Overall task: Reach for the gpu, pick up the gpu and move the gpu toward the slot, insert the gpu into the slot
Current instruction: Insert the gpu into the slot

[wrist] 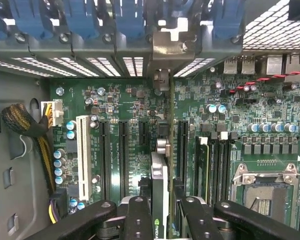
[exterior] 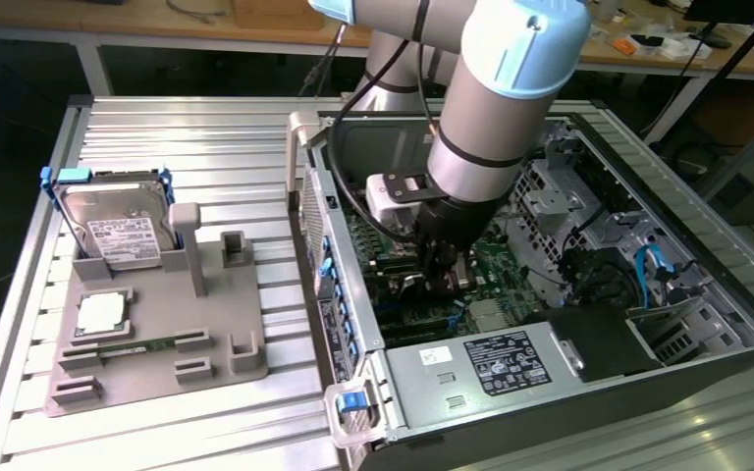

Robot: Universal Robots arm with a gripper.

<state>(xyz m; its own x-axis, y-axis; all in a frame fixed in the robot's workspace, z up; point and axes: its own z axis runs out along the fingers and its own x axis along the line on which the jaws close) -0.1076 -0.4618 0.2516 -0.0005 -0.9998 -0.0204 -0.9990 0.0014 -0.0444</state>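
A: What holds what, starting with the containers?

B: The open black and silver computer case (exterior: 691,294) fills the right half of the exterior view; in it lie the green motherboard (wrist: 115,107), a power supply with a white label (exterior: 509,361) at lower centre, and blue cables (exterior: 652,270) toward the right; the grey moulded parts tray (exterior: 154,339) at the left of that view carries a boxy silver hard drive with a white label (exterior: 118,231) standing in its blue bracket, a square silver processor chip (exterior: 99,312) and a small green memory stick (exterior: 134,345).

A: And the card?

B: The thin dark gpu card with its silvery end bracket (wrist: 159,192) stands on edge low in the middle of the wrist view, over the long black slots (wrist: 122,155); the black two-fingered gripper (wrist: 160,215) is clamped on it, one finger against each face; in the exterior view the gripper (exterior: 436,280) sits deep inside the case.

A: Room to move?

B: Tight; the case's perforated rear wall with blue clips (wrist: 90,30) runs across the top of the wrist view, just beyond the card's bracket; a white slot (wrist: 83,155) and a bundle of yellow and black wires (wrist: 32,130) lie at the left, the metal processor socket (wrist: 262,192) at lower right.
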